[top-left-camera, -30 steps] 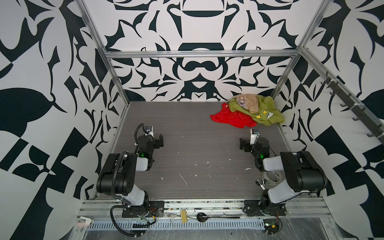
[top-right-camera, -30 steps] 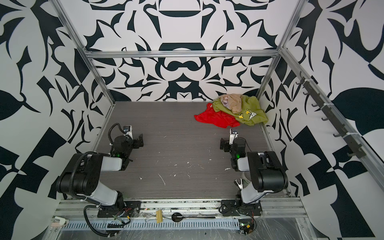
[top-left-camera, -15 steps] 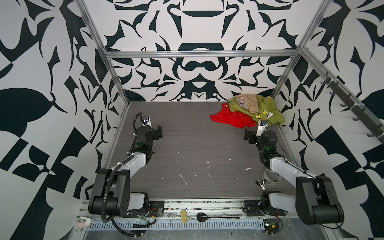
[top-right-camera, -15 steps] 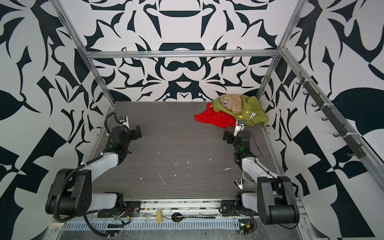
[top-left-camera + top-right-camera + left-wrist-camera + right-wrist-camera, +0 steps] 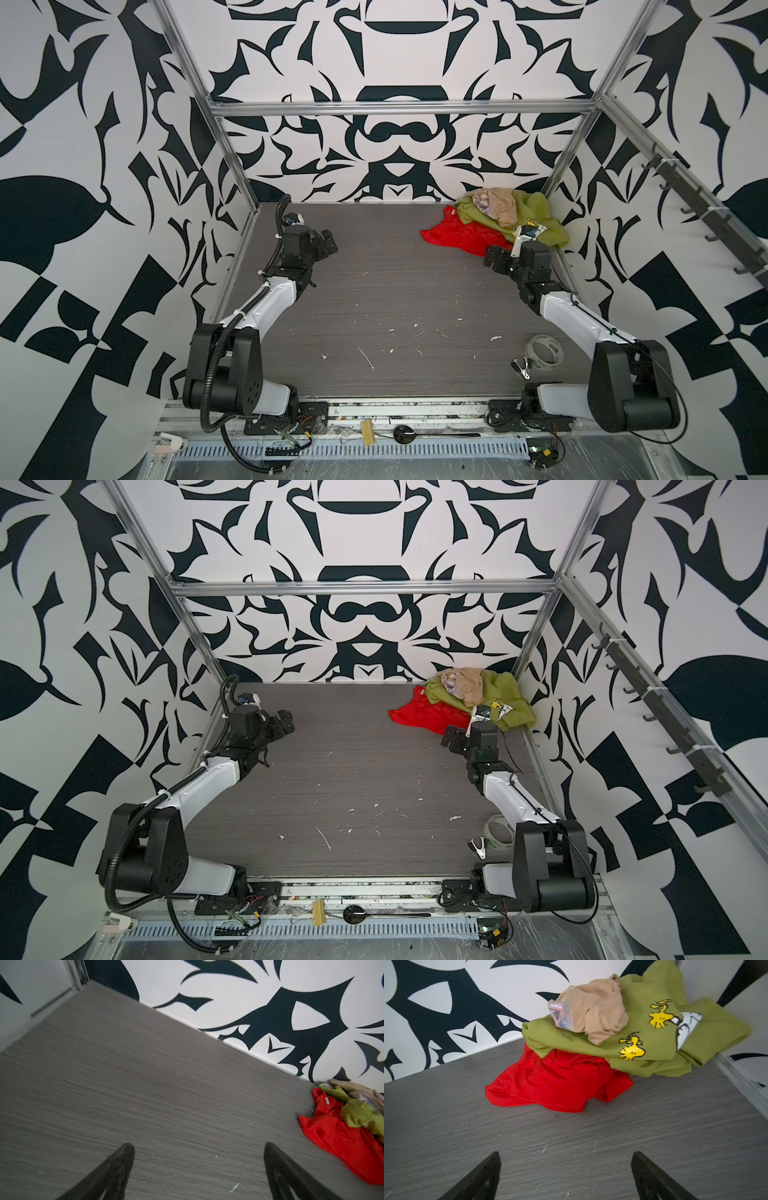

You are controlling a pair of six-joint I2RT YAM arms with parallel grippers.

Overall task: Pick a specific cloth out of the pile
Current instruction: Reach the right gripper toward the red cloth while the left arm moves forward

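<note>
Red cloth (image 5: 560, 1084) lies under the green shirt (image 5: 643, 1028) in the pile (image 5: 494, 216); its small tag (image 5: 327, 1101) is illegible. Left gripper (image 5: 198, 1145) and right gripper (image 5: 565, 1153) stand released, grasping nothing.

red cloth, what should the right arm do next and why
Probably ease the right pincer forward and down onto the near free edge of the red cloth. Its jaws are open and empty, short of the fabric. The green shirt lies over the cloth's far part, with the beige garment on top, so the exposed edge looks easiest to pinch.
</note>
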